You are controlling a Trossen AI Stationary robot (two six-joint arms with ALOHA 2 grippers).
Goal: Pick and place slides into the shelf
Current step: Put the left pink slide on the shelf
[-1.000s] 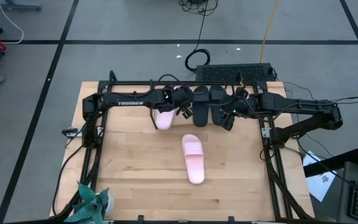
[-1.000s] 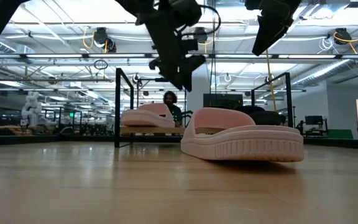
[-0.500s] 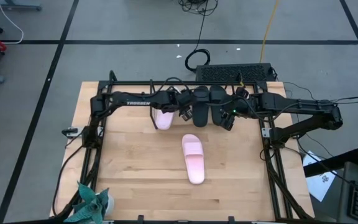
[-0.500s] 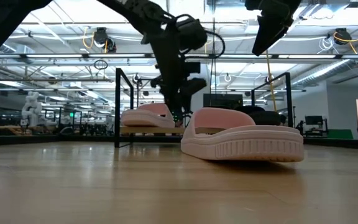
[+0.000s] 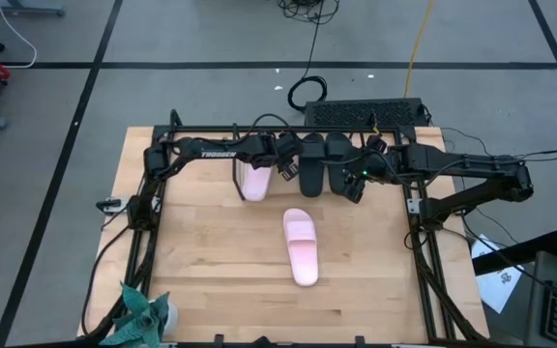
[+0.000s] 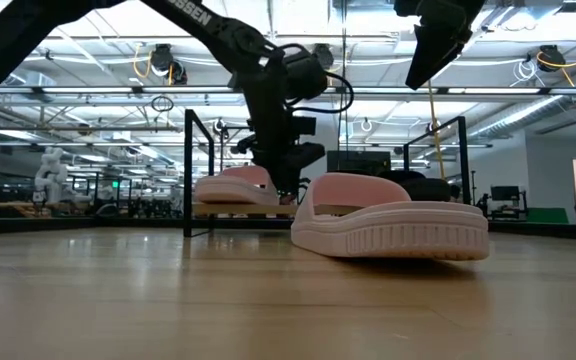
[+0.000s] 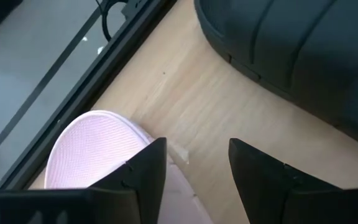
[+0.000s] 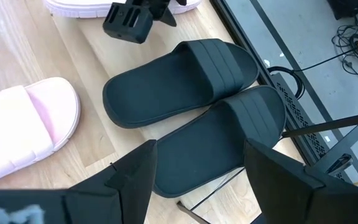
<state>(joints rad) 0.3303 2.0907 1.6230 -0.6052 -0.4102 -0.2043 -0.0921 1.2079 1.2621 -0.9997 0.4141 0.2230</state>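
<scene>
Your left gripper (image 7: 194, 165) hangs open in the shelf (image 5: 259, 129), between its pink slide (image 5: 255, 181) and 2 black slides (image 5: 325, 164). Your right gripper (image 8: 197, 163), also open, hovers over those. 1 pink slide (image 5: 301, 245) lies outside, before the shelf.

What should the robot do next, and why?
Probably keep the left pincer down at the shelf and adjust the pink slide there. That pink slide and both black slides already sit on the shelf, and the left pincer is open and empty, still moving down beside them.
</scene>
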